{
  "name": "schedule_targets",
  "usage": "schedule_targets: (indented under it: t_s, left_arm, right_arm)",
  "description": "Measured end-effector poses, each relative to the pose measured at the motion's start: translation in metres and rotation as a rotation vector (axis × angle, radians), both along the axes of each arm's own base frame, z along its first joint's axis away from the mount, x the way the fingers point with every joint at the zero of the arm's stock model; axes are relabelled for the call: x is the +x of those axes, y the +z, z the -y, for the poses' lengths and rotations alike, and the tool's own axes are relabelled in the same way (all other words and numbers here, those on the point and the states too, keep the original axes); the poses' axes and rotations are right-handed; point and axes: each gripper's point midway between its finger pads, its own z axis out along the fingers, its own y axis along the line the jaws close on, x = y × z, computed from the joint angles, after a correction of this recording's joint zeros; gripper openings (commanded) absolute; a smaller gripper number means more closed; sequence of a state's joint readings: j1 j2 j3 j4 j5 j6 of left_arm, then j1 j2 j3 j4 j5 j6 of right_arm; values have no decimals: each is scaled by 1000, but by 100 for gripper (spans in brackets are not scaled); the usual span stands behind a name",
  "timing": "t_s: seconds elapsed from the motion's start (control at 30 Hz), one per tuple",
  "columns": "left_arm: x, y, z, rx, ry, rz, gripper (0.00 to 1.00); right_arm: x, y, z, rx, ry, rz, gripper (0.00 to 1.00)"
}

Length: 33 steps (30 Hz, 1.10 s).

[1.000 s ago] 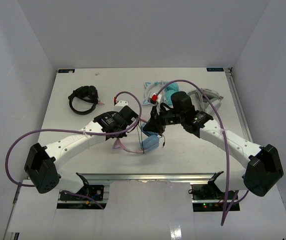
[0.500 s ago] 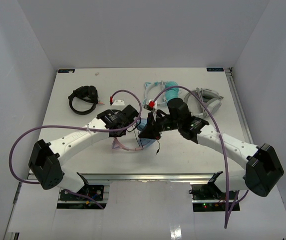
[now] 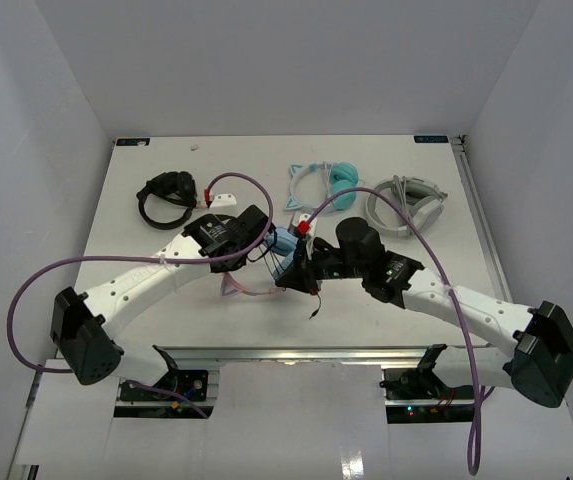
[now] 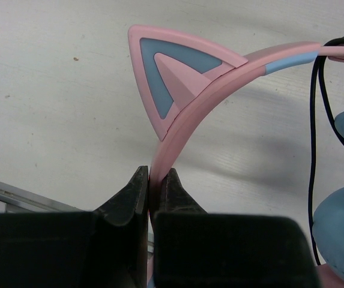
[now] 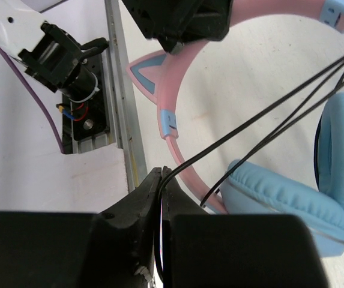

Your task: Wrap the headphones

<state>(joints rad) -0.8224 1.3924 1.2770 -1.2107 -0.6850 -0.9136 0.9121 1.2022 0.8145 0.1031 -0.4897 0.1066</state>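
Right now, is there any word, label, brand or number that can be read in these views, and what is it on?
No text is legible in any view.
Small sticker at the far left corner of the table: too small to read.
Second sticker at the far right corner: too small to read.
Headphones: no print visible in the wrist views.

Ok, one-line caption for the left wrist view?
Left jaws shut on the headphones at the pink band, just below a cat ear; black cable and blue ear cup at right.
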Motion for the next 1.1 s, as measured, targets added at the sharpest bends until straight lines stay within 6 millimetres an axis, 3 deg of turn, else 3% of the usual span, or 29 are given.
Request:
schedule_targets:
  t_s: [0.3,0.5,0.87,1.1]
  left_arm:
    - [3,30,-3,-76,39,78,0]
    - [5,37,-8,-95,63,106,0]
    - [3,40,-8,-106,63,109,0]
    - [-4,52,-6,-171,30,125,0]
  right_arm:
    - [-9,-28,4,-50,-73,8,13]
    - [-9,-45,8,-73,-111,12,13]
    - [11,-67,18,-91,-248,48,13]
    - [28,-69,23,-56,-348,94,13]
